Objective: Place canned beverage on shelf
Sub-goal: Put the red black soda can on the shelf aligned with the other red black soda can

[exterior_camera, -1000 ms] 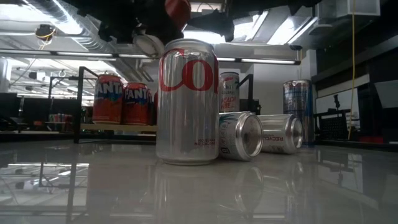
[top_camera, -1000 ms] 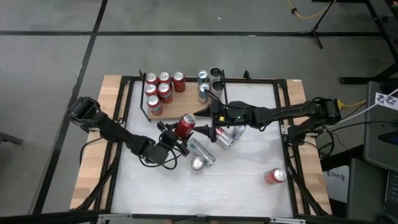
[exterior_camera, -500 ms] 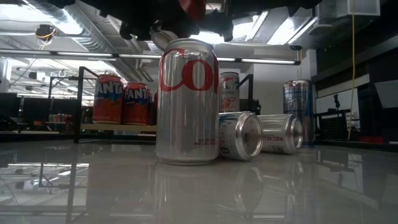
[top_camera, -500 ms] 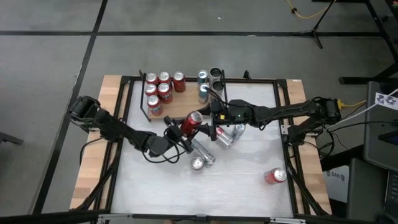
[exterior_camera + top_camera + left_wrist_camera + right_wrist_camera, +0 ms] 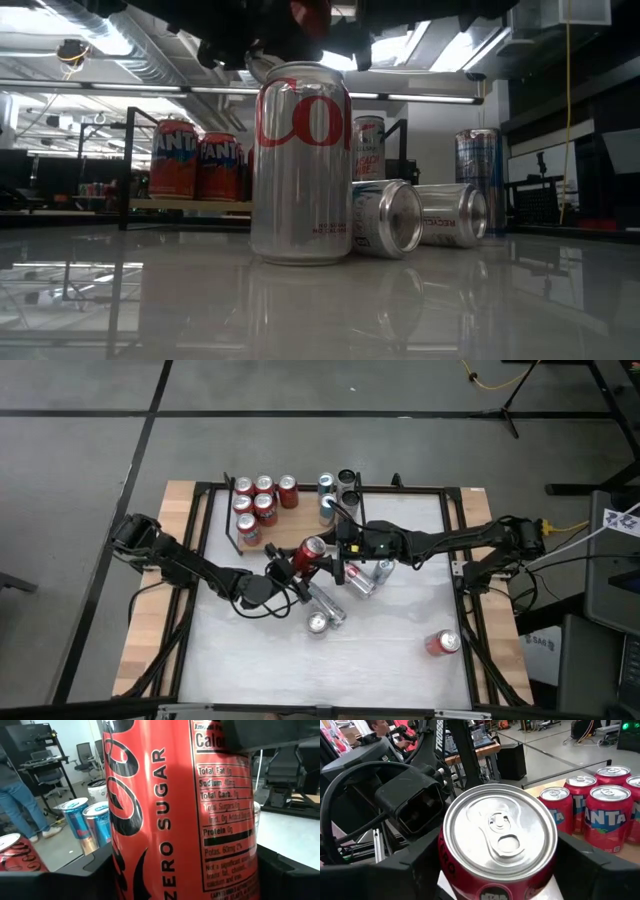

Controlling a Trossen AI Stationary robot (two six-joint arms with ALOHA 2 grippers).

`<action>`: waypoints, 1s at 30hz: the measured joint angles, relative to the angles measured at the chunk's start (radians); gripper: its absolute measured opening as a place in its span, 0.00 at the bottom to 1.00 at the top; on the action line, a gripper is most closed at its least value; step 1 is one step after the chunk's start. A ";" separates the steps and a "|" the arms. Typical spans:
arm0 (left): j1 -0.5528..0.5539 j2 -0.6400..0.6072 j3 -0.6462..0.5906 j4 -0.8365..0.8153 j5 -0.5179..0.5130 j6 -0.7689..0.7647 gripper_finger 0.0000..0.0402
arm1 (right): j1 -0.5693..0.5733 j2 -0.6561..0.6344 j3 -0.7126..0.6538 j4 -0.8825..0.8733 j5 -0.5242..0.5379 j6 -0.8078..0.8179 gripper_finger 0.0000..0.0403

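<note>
Shelf [image 5: 285,532]: set at the table's [image 5: 400,650] far edge, red cans grouped at its left end. Red can [image 5: 308,553]: raised just before the shelf, clamped by left gripper [image 5: 294,568]; right gripper [image 5: 328,560] fingers set around its top, contact undetermined.

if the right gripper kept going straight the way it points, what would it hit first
The red zero sugar can, already between the right gripper's fingers and also held by the left gripper. Beyond it likely comes the left arm's wrist, though depth is unclear.
</note>
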 joint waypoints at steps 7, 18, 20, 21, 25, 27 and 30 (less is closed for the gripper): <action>0.000 0.000 0.000 -0.004 -0.001 0.005 0.78 | 0.000 0.002 0.000 0.007 0.003 -0.018 0.71; -0.032 0.000 0.003 0.002 0.026 0.004 0.83 | 0.001 -0.038 -0.001 -0.032 -0.040 -0.078 0.71; -0.037 0.000 0.003 0.003 0.025 0.004 0.83 | 0.001 -0.067 -0.001 -0.070 -0.040 -0.097 0.71; -0.040 0.000 0.003 0.003 0.025 0.004 0.83 | 0.001 -0.081 -0.001 -0.090 -0.039 -0.109 0.71; -0.042 0.000 0.003 0.004 0.035 0.001 0.83 | 0.001 -0.147 -0.001 -0.185 -0.037 -0.160 0.71; -0.042 0.000 0.003 0.003 0.061 0.001 0.83 | 0.001 -0.185 -0.001 -0.241 -0.039 -0.193 0.71; -0.042 0.000 0.002 -0.002 0.104 0.001 0.83 | 0.001 -0.249 -0.001 -0.335 -0.041 -0.231 0.71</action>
